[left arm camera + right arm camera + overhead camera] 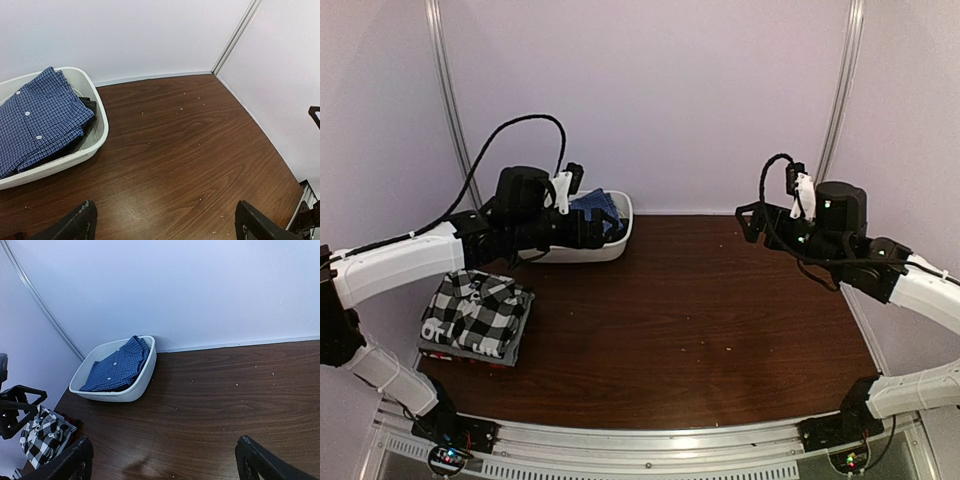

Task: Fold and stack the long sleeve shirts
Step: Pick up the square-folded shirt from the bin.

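Both jaws wide open, empty | blue check shirt (40,120) in basin (101,131) | plaid shirt (478,310) stacked left

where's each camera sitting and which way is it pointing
top external: above and behind the arms, looking down at the table; both arms show.
left wrist: over the table's left, facing the far right corner; open left gripper at the bottom.
right wrist: over the right side, facing left and far; open right gripper at the bottom.
both wrist views share the basin and blue check shirt.
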Controlling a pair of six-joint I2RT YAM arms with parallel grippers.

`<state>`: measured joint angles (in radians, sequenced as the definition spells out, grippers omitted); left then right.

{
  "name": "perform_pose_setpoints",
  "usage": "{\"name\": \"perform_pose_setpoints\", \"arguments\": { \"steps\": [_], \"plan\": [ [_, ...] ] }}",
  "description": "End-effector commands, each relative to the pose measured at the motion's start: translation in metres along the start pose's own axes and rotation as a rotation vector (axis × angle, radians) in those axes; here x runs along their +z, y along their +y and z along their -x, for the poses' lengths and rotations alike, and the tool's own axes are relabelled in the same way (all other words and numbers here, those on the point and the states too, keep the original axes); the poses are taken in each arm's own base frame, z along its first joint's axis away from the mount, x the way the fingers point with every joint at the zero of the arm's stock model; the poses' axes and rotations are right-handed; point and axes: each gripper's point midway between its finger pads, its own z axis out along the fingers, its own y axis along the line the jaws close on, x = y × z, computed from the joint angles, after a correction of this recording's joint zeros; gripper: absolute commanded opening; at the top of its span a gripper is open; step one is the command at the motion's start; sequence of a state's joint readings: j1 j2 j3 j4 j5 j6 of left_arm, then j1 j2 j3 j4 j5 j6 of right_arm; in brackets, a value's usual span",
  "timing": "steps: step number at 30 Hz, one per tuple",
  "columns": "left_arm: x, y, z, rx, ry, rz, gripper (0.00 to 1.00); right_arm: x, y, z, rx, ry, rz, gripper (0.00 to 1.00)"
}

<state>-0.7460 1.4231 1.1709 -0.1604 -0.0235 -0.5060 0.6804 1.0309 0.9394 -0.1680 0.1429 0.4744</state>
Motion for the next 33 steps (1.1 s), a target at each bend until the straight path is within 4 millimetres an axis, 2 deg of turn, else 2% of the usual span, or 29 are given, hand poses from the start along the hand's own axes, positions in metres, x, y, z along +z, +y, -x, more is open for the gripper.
{"name": "perform_pose_setpoints", "arguments": {
  "steps": [1,13,17,22,26,30,33],
  "plan": [
    [-0.007,-0.005,0.020,0.026,-0.070,-0.003,0.98,-0.002,-0.007,0.000,0.002,-0.012,-0.034,1.00],
    [-0.003,0.005,0.022,0.045,-0.060,0.052,0.98,0.008,-0.007,-0.010,-0.003,0.018,-0.032,1.00],
    [0.005,0.019,0.025,0.055,-0.042,0.114,0.98,0.009,-0.007,-0.012,-0.002,0.025,-0.032,1.00],
    [0.021,0.057,0.034,0.029,-0.011,0.209,0.98,0.006,-0.007,-0.012,0.000,0.025,-0.029,1.00],
    [0.040,0.104,0.040,-0.020,0.025,0.299,0.98,0.005,-0.004,-0.012,0.001,0.029,-0.015,1.00],
    [0.066,0.153,0.036,-0.078,0.084,0.357,0.98,0.002,-0.003,-0.010,0.004,0.029,-0.008,1.00],
    [0.088,0.181,0.031,-0.101,0.128,0.385,0.98,-0.003,-0.004,-0.009,0.007,0.023,-0.005,1.00]
  ]
}}
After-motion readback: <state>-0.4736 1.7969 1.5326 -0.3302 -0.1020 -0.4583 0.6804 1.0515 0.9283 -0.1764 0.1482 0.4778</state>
